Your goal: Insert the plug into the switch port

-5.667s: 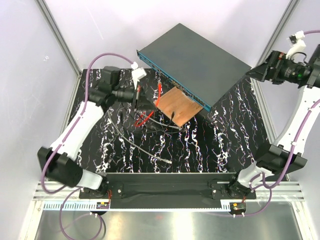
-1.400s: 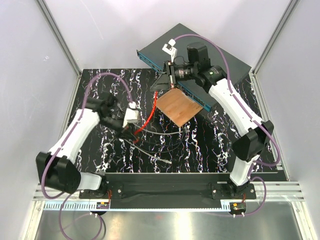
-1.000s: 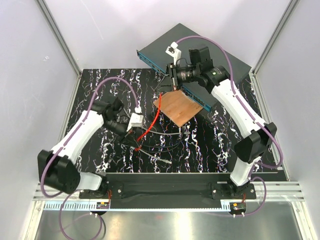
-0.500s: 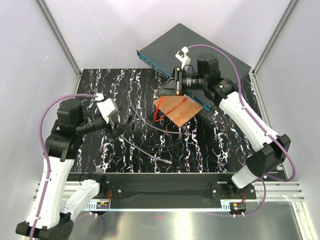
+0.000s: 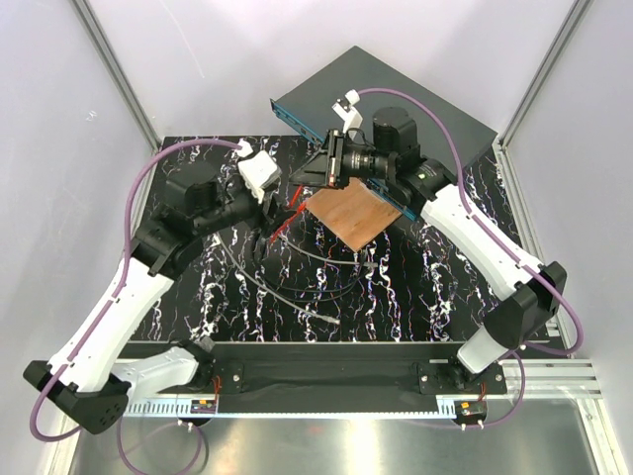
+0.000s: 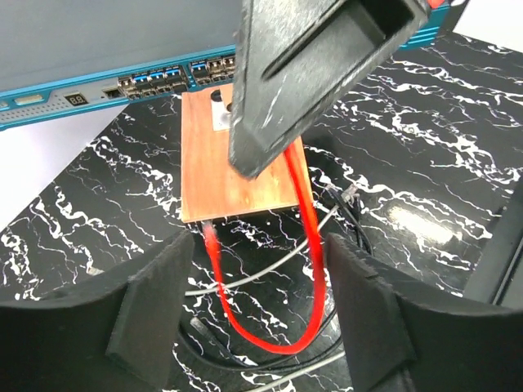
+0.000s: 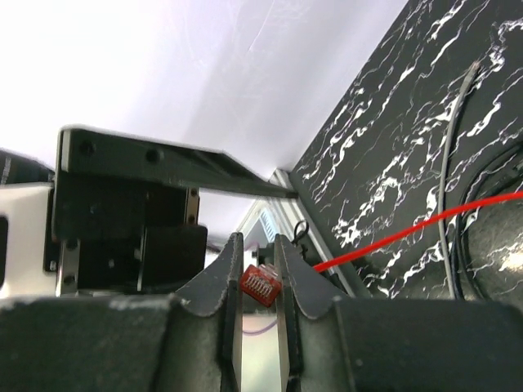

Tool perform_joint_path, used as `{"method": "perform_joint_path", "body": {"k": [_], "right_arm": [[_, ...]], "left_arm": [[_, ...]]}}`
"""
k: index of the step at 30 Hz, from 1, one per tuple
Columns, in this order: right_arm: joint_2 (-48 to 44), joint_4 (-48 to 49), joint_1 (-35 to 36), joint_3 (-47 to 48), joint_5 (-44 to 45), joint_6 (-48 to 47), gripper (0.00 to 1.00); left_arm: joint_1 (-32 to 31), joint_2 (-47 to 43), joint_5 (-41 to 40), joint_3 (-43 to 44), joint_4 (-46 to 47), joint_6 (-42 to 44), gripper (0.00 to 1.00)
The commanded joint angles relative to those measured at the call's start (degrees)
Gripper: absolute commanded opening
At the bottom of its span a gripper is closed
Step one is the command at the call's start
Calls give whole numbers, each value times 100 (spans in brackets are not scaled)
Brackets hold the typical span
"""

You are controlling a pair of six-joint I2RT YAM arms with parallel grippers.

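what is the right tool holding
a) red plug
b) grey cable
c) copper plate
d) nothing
A: in the right wrist view the plug sits pinched between the fingers of the right tool, with its red cable trailing off to the side.

Bright, even light fell from above. The wall [image 7: 204, 73] burned out to white in the right wrist view, where the near fingers [image 7: 214, 287] were soft. Glare streaked the glossy table [image 6: 417, 224]; shadows were faint.
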Motion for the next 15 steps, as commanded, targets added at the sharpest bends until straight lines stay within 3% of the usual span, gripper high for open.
{"method": "perform_joint_path", "body": {"k": [1,6,7,10,12,15], "right_arm": [[78,241,79,331,338,68,0],[166,179,88,401,462,94,0],[175,205,105,384,444,103,0],[166,276,132,349,400,139,0],[140,320,141,331,374,156,0],[148,302,132,331,374,147,0]], "left_arm": [[-149,24,-484,248,354,-78,68],[-202,-46,-396,54,547,-121,61],[-202,-20,-422,45,539,-113,48],[-202,50,-555,89,539,-104,29],[-211,199,-449,168,399,-147,28],[-211,218,-397,142,328,-315,36]]}}
